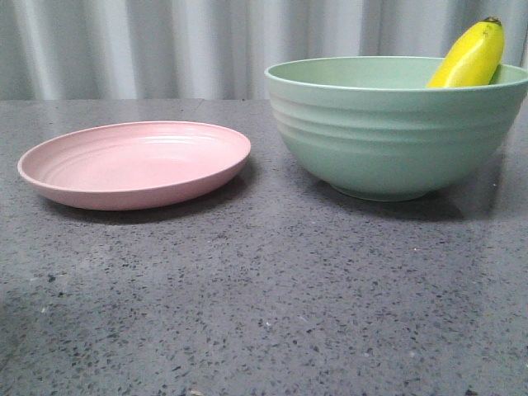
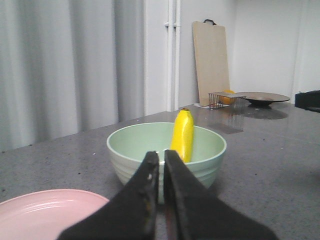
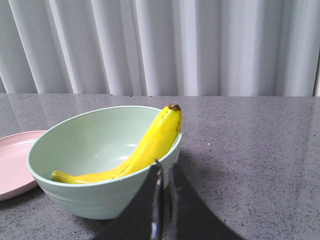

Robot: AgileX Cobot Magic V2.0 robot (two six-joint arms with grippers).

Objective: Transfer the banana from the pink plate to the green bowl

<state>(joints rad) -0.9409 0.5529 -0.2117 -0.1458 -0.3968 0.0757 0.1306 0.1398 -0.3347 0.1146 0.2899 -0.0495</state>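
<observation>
I see the banana (image 3: 145, 150) already lying inside the green bowl (image 3: 95, 200), stem end down on the bowl floor, dark tip propped up over the rim; the pink plate (image 1: 136, 163) sits bare beside it. My right gripper (image 3: 164, 172) hangs just short of the bowl with its fingers together, gripping nothing, and the left gripper (image 2: 161, 162) is likewise closed and empty. I judge the transfer done, with only retreat left.

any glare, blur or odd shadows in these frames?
Front view: soft shadow under the green bowl, sheen on the pink plate. Left wrist view: near fingers blurred, background hazy. Right wrist view: highlight on the banana, sharpest picture.
</observation>
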